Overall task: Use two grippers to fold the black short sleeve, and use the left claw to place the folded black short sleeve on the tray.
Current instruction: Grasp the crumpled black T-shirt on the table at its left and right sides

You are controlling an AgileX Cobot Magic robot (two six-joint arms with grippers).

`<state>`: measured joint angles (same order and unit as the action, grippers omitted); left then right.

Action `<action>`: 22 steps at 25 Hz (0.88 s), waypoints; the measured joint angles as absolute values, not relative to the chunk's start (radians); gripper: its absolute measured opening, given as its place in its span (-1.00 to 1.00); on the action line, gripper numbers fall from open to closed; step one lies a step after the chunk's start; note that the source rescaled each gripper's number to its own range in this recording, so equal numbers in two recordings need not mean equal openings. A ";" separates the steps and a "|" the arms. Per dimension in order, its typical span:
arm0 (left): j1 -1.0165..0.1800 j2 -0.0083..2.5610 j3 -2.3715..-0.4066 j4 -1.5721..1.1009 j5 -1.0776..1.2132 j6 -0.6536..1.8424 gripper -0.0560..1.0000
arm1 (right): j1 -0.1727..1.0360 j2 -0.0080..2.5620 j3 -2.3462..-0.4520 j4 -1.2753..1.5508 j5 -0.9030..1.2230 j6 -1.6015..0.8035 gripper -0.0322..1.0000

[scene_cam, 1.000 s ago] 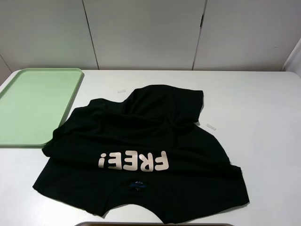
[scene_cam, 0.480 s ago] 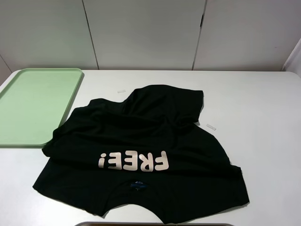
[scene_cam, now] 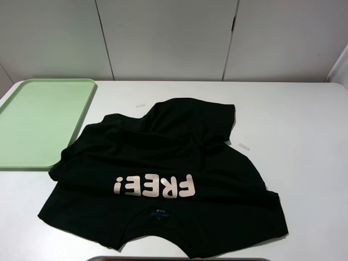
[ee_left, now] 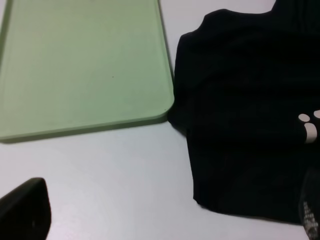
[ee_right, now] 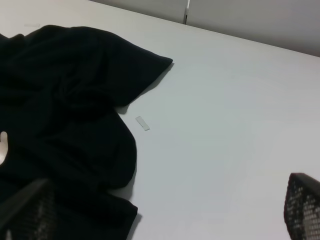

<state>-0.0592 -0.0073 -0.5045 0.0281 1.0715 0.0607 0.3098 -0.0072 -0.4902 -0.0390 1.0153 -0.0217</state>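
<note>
Workspace on a white desk (scene_cam: 304, 125). Lying crumpled and unfolded ahead of and between both tools is the black short sleeve (scene_cam: 163, 157), with its "FREE!" lettering (scene_cam: 154, 187) facing up. Ahead of the left tool (ee_left: 168, 210) sits the pale-green tray (scene_cam: 38, 119), its nearest corner touched by the garment's edge. The left tool and right tool (ee_right: 160, 210) each have fingers spread wide, holding nothing. A small white strip (ee_right: 142, 123) lies just beside the garment, ahead of the right tool.

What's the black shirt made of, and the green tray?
The black short sleeve looks like soft matte cloth, probably cotton: it rumples into folds without shine. The tray looks like smooth pale-green plastic: even colour, rounded corners, a moulded low rim.
</note>
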 joint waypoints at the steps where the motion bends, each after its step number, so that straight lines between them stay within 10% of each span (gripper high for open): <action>1: -0.062 -0.007 -0.504 0.028 1.071 0.061 1.00 | 0.310 -0.007 -0.490 -0.039 1.015 -0.022 1.00; 22: -0.212 -0.007 -0.504 0.030 1.071 0.061 1.00 | 0.310 -0.007 -0.490 -0.091 1.010 -0.022 1.00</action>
<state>-0.2122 -0.0073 -0.5045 0.0296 1.0715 0.0607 0.3098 -0.0072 -0.4902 -0.0911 1.0103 -0.0217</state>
